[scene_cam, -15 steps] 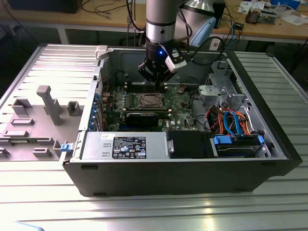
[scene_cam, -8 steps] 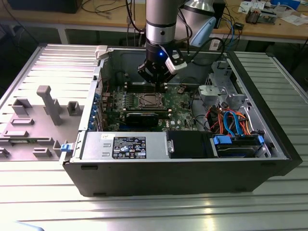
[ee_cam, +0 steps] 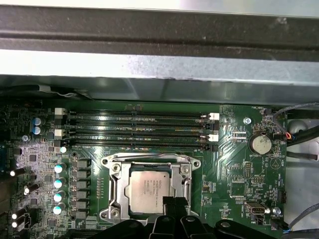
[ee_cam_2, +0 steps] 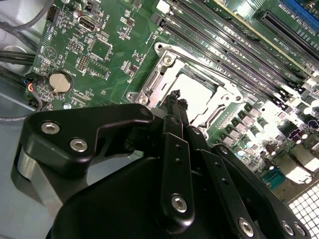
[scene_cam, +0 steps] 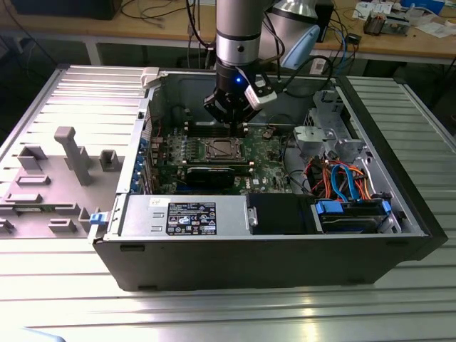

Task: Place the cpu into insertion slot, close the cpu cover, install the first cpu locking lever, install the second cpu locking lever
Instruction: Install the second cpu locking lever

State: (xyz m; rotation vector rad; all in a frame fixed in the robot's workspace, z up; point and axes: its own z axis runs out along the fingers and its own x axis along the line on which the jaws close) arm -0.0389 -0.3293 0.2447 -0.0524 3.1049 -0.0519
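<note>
Gripper (ee_cam_2: 175,97) pinched narrow, holding nothing, tips just above chip (ee_cam: 152,186); chip seated in socket (ee_cam: 114,167), cover (ee_cam: 185,185) down.

green motherboard (ee_cam: 239,169), memory slots (ee_cam: 134,130), perhaps coin battery (ee_cam: 260,144)

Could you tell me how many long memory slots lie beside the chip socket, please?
8 memory slots: four between the case wall and the socket, four on the socket's other side. None seems hidden.
</note>
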